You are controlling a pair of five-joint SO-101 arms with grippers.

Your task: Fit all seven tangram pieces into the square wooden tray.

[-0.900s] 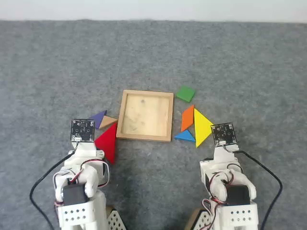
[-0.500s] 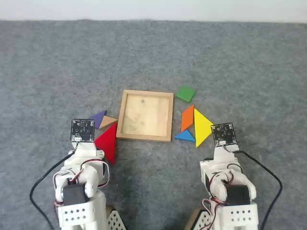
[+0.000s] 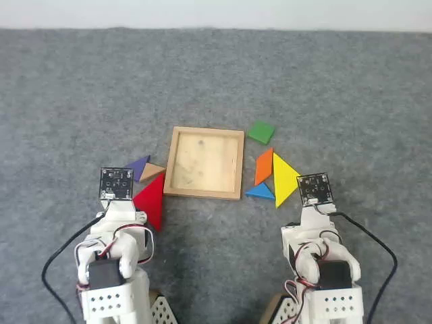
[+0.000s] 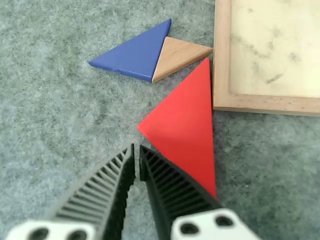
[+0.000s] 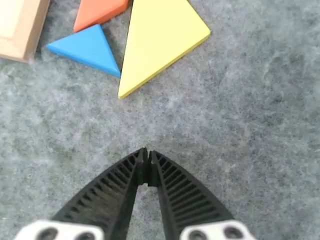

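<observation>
Still | nothing moved | left jaws closed | right jaws closed | red triangle (image 3: 152,199) beside tray (image 3: 170,165)

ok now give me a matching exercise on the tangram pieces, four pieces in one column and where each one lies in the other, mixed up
Pieces:
1. red triangle
2. green square
3. yellow triangle
4. blue triangle

Places:
a. off the far right corner of the wooden tray
b. just right of the orange piece
c. left of the tray
d. by the tray's near right corner

Pairs: 1-c, 2-a, 3-b, 4-d
</observation>
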